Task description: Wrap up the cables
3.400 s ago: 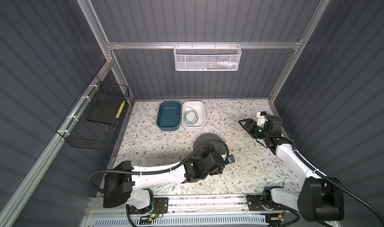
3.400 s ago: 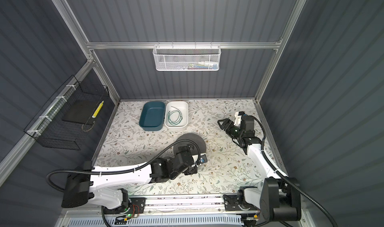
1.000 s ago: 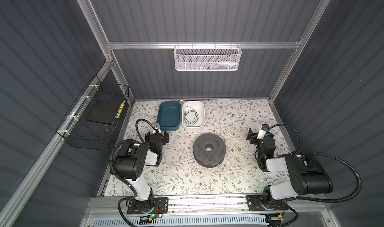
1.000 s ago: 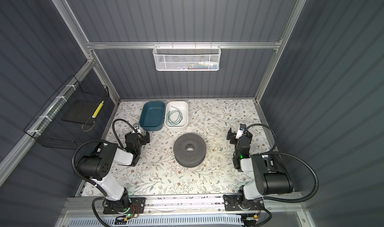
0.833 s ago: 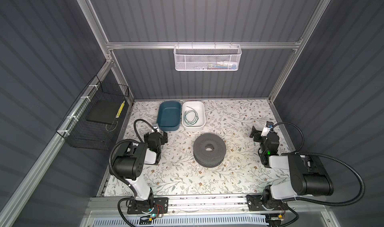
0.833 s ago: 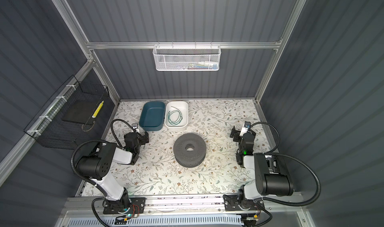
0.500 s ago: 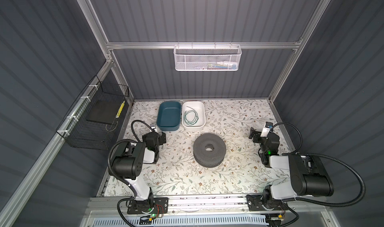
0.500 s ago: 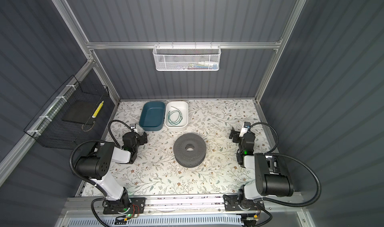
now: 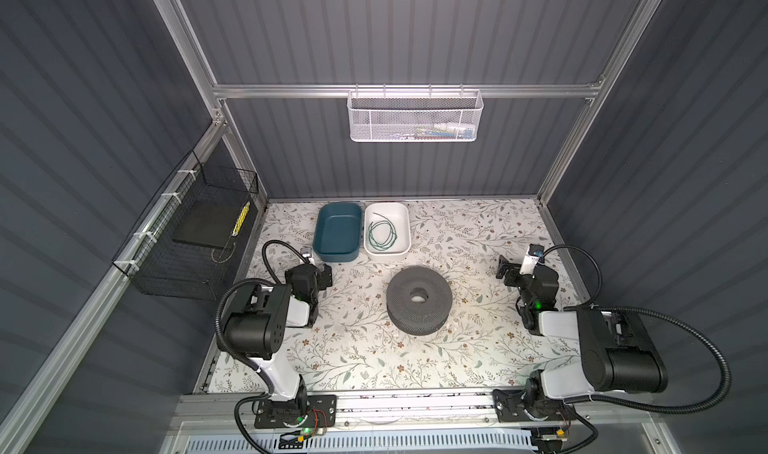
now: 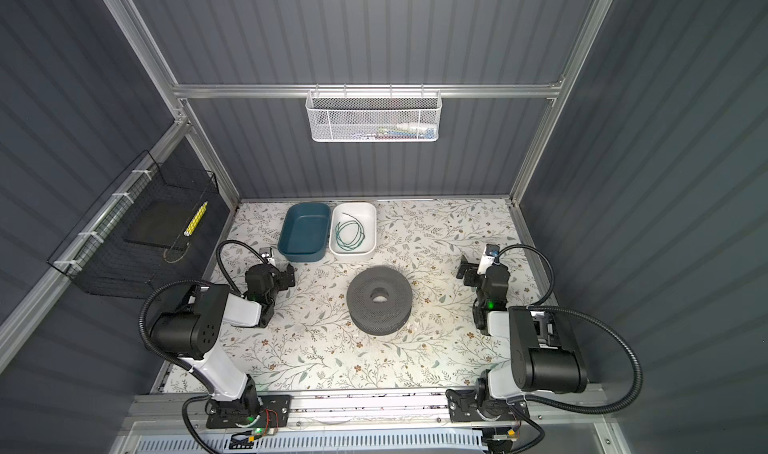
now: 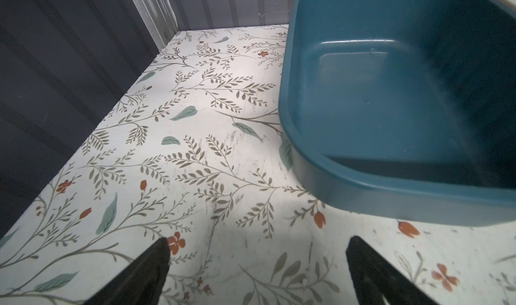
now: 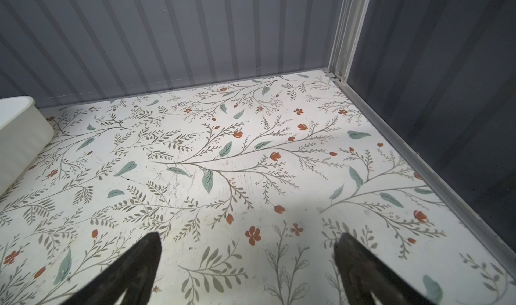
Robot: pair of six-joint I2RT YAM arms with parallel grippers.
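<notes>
Two cables, neither in a claw: the left gripper (image 11: 258, 242) has its jaws spread wide with only bare table (image 9: 374, 360) between them, and the right gripper (image 12: 248, 236) is the same, wide and empty. Both arms sit folded close to their bases at opposite sides of the table, which reads as a parked pose rather than an approach. The green cable (image 9: 382, 235) lies as a loose coil inside the white bin (image 9: 386, 257) at the back, one free end trailing toward the far wall; coil shape plus bin suggests it's been wrapped and dropped there. The teal bin (image 9: 336, 257) sits right against the white one and is empty, likely the slot for the other cable. The yellow cable (image 9: 241, 220) is off the table, in the black wire basket (image 9: 166, 275) on the left wall; it is too small in both top views to say whether it's wound tight or just bunched. The grey spool (image 9: 432, 316) sits mid-table between the two grippers, nothing visibly wound on it. Relative to the claws: the green cable is beyond the left gripper, past the teal bin, near but not at the jaws, and it is well apart from the right gripper, across the table. Left wrist view shows the teal bin just ahead and no cable; right wrist view catches only a corner of the white bin.
</notes>
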